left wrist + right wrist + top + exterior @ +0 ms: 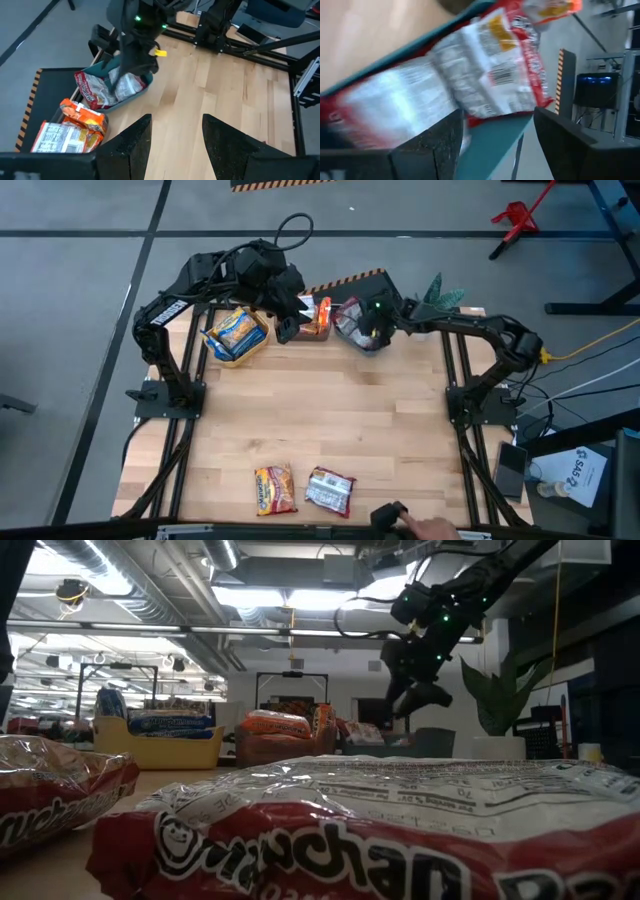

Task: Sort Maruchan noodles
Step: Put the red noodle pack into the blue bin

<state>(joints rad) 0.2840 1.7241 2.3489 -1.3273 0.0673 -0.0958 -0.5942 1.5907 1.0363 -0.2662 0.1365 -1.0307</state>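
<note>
At the desk's twelve o'clock edge three bins stand in a row: a yellow bin holding blue-white packets, a middle bin with orange packets, and a teal bin with red-silver packets. The right tool is held low over the teal bin; its fingers are seen well apart in the right wrist view, with nothing gripped between them and the red-silver packets lying just beyond. The step in hand is judged to be a release into that bin. For it to be done well, the tool should be lifted straight up, so that no loose wrapper is dragged over the rim.

The left tool is held above the middle bin, open and empty.

Two packets are left near six o'clock: an orange-yellow packet and, just beside it toward three o'clock, a red-silver packet. Each is best gripped across its short side, flat to the desk. A person's hand is seen at the six o'clock edge and should be kept clear of.
</note>
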